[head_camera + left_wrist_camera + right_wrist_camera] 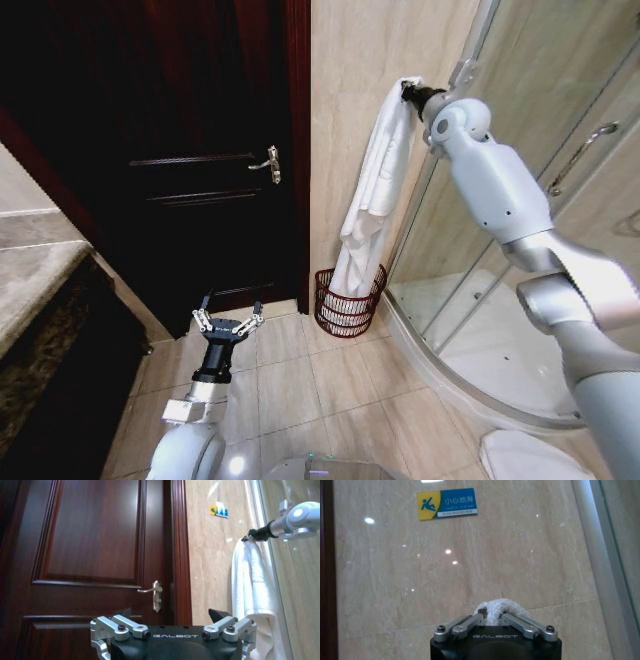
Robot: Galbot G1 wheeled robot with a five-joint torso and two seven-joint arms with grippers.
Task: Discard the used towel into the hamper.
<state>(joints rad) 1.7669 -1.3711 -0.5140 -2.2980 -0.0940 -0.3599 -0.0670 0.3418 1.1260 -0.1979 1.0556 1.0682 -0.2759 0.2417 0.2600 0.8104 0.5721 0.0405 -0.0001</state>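
Note:
A long white towel (372,190) hangs down the beige wall, and its lower end dips into the dark red wire hamper (348,305) standing on the floor below. My right gripper (412,92) is raised high against the wall and shut on the towel's top fold (496,609); the left wrist view also shows the towel (252,592) hanging from that gripper (248,538). Low near the floor in front of the dark door, my left gripper (228,320) is open and holds nothing, its fingers (120,626) spread wide.
A dark wooden door (180,150) with a metal handle (270,163) is left of the towel. A glass shower enclosure (520,330) with a curved base curb stands to the right. A stone counter (30,270) sits at the left edge. The floor is tiled.

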